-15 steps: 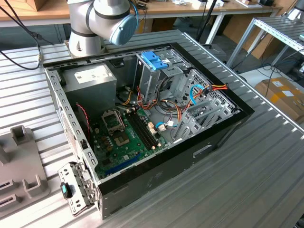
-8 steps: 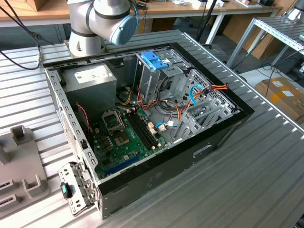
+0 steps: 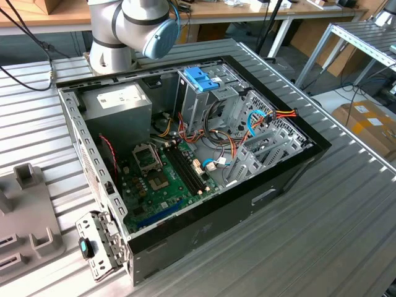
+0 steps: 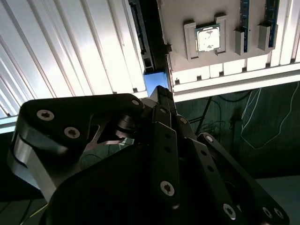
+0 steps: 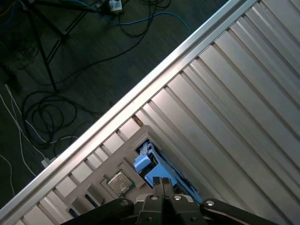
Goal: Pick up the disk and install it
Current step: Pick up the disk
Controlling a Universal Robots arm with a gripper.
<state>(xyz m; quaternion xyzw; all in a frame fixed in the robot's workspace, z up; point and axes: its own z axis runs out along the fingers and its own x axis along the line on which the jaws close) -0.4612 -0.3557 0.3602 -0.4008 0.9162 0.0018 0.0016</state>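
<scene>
Hovering close over disk (image 5: 143, 164) with gripper (image 5: 161, 181) fingers pressed together; could butt its edge, tipping or jamming it in holder (image 5: 126, 157).

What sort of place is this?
Probably a robotics lab or workshop: a robot arm on a ribbed metal table, an opened computer beside it, loose cables on the floor.

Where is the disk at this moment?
In the first wrist view, the disk, blue rail showing, sits at the edge of the grey tray, beside the chip, right at the gripper.
</scene>
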